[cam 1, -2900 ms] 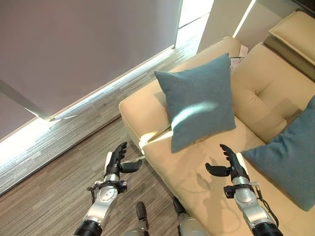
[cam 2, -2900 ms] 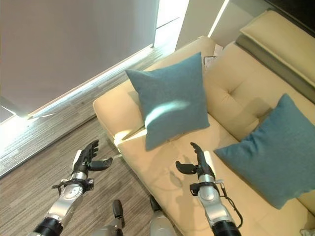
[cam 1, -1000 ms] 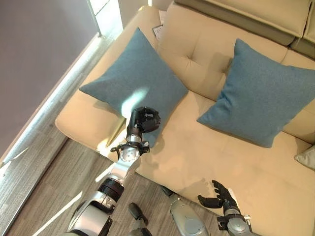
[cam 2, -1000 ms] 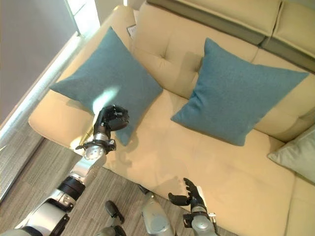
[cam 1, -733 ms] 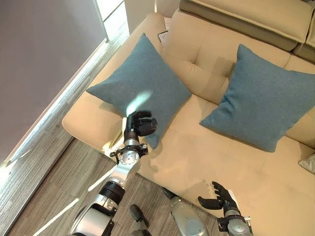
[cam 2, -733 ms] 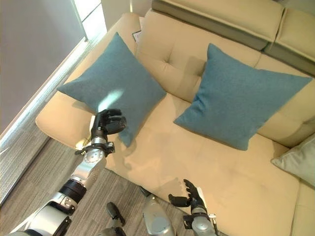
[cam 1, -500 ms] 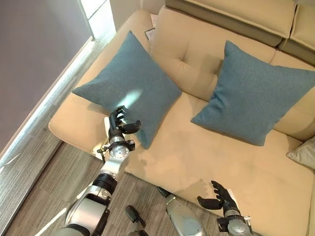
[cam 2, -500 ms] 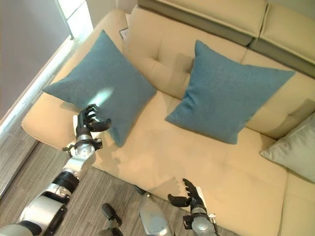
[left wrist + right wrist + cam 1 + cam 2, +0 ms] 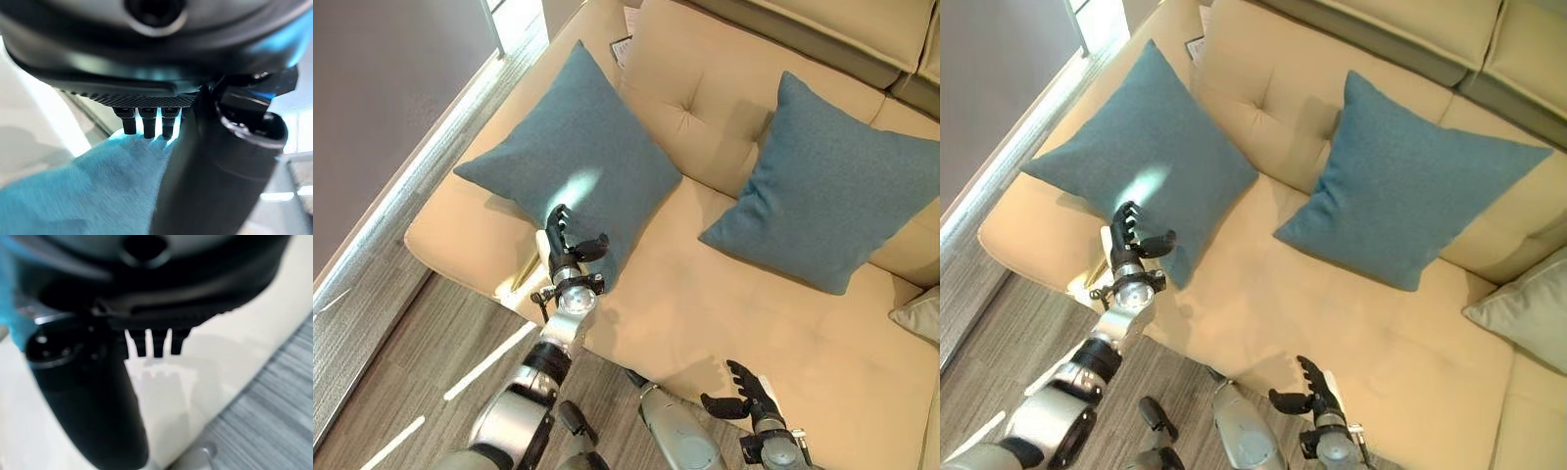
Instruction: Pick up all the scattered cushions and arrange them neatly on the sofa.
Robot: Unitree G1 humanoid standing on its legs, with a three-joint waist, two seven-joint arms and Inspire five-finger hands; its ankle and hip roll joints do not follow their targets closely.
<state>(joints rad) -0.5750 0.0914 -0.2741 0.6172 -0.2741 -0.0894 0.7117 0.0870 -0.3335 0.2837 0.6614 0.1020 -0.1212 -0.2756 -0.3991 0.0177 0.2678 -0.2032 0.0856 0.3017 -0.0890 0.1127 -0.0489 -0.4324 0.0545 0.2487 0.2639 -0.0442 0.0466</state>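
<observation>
Two teal cushions lean on the beige sofa point(image 9: 705, 294): one at the left end point(image 9: 573, 162), one against the backrest to the right point(image 9: 832, 191). A pale grey cushion point(image 9: 1528, 313) lies at the right edge. My left hand point(image 9: 566, 247) is open, its fingers straight, beside the lower corner of the left cushion. Teal fabric point(image 9: 98, 196) shows just past its fingers point(image 9: 146, 120) in the left wrist view. My right hand point(image 9: 744, 397) hangs open and holds nothing over the seat's front edge, with bare seat point(image 9: 220, 357) beyond its fingers point(image 9: 151, 345).
Grey striped floor point(image 9: 391, 372) runs along the sofa's front and left side. A grey wall point(image 9: 372, 78) stands at the left. A small paper point(image 9: 625, 44) lies on the sofa's far left armrest. The seat between the two teal cushions is bare.
A second ago my left hand was curled on the left cushion's lower corner; it has since opened and let go. The cushion stays put. The camera shifted slightly. My right hand has moved lower.
</observation>
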